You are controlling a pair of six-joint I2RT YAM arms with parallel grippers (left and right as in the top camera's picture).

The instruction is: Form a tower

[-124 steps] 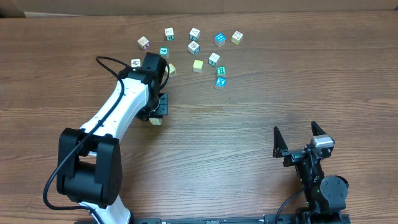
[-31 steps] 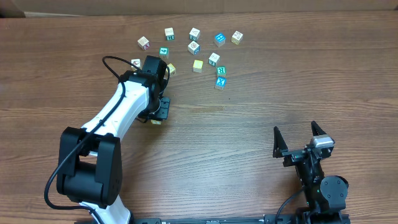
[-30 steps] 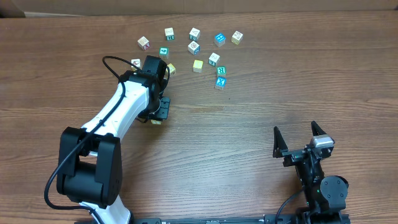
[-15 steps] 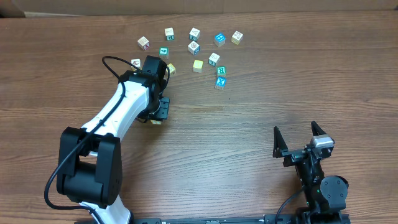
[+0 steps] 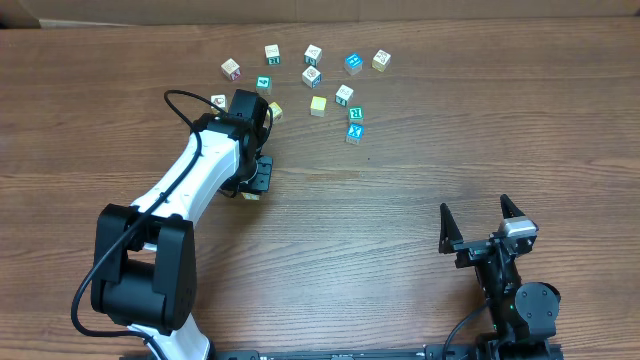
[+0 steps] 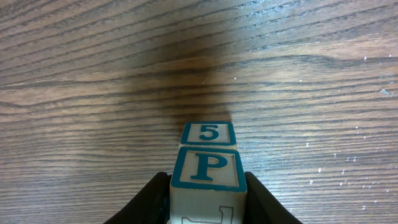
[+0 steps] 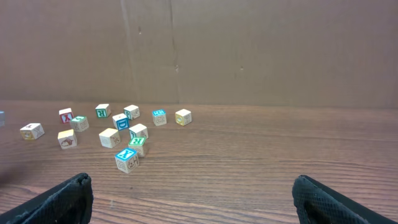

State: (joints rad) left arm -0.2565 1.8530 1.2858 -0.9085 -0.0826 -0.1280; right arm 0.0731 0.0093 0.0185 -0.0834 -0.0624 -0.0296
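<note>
In the left wrist view, my left gripper is shut on a cream cube with a teal-framed P, one black finger on each side. Just beneath it is a cube marked 5, smaller in view, its near edge meeting the P cube. Overhead, the left gripper points down left of centre, and only a pale cube corner shows under it. The arm and fingers hide most of the stack there. My right gripper stays open near the front right with nothing between its fingers.
Several loose letter cubes lie scattered at the back centre. A teal X cube is the nearest of them to the middle, also seen as the X cube. A brown cardboard wall closes off the far edge.
Nothing has moved over the last second. Since the earliest frame the left arm and its cable have shifted slightly.
</note>
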